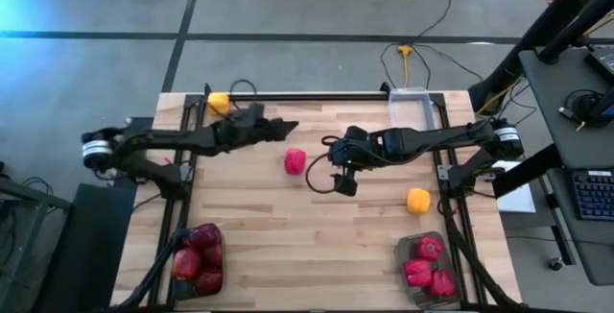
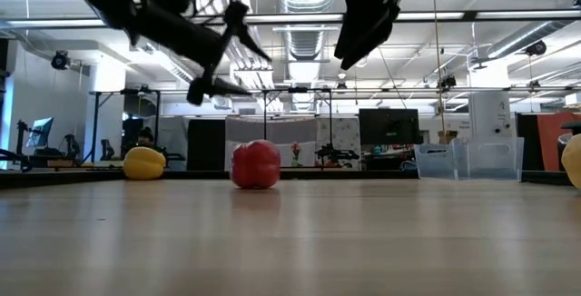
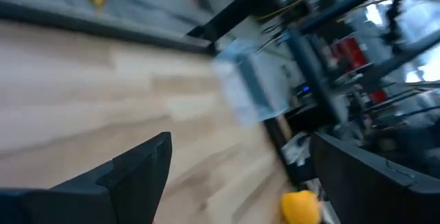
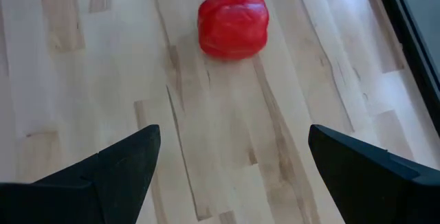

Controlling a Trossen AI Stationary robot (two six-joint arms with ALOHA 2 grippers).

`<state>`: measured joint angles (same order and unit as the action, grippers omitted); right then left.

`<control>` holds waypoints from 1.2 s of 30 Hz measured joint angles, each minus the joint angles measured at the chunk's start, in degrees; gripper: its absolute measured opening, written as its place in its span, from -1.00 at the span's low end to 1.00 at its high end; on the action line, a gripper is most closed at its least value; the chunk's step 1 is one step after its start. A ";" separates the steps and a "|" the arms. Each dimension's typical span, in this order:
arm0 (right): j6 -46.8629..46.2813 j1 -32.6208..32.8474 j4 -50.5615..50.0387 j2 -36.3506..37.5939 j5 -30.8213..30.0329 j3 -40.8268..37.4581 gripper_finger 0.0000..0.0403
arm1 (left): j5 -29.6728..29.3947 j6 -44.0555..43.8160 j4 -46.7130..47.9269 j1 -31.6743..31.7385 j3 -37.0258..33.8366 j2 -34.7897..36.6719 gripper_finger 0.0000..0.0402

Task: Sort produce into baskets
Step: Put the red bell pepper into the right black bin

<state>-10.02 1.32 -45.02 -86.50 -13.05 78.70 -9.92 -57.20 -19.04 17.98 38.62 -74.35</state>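
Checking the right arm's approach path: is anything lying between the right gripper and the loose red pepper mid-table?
Nothing: in the right wrist view only bare wood lies between the open right gripper and the red pepper.

Two dark cabled arms, silver-banded base joints.

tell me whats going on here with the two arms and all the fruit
Two arms are sorting produce into bins. The right gripper hangs open above the table beside a loose red pepper, holding nothing. The left gripper is open and empty too, raised over the far side. One dark bin holds apples, another holds peppers, and the clear bin looks empty. Two yellow ones lie loose.
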 joint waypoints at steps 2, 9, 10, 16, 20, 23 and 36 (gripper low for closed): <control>-0.45 0.00 2.16 0.00 -0.01 -0.12 0.81 | -0.54 2.50 0.38 0.02 -0.05 4.02 0.62; 0.19 0.02 18.92 0.00 -0.38 -2.23 0.81 | -1.45 12.34 5.22 -0.39 -0.08 19.55 0.62; 0.19 0.02 21.56 0.00 -0.42 -2.62 0.81 | -1.45 13.01 6.84 -0.68 -0.08 21.89 0.62; 4.41 0.65 33.52 0.00 -0.05 -3.13 0.81 | -1.17 15.97 16.15 -5.12 -0.08 32.81 0.62; -0.89 0.85 36.56 -0.69 -2.75 -3.07 0.81 | -1.18 18.50 17.04 -10.25 -0.08 36.06 0.62; -10.12 1.08 32.26 -3.29 -3.77 -1.17 0.81 | -1.32 19.98 17.05 -13.61 -0.10 37.00 0.62; -26.49 3.39 12.72 -20.92 -9.70 20.28 0.90 | -1.45 21.67 22.29 -20.10 -0.16 40.94 0.62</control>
<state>-36.51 4.72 -32.30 -107.42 -22.75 98.98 -11.38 -35.53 3.25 -2.12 38.46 -33.41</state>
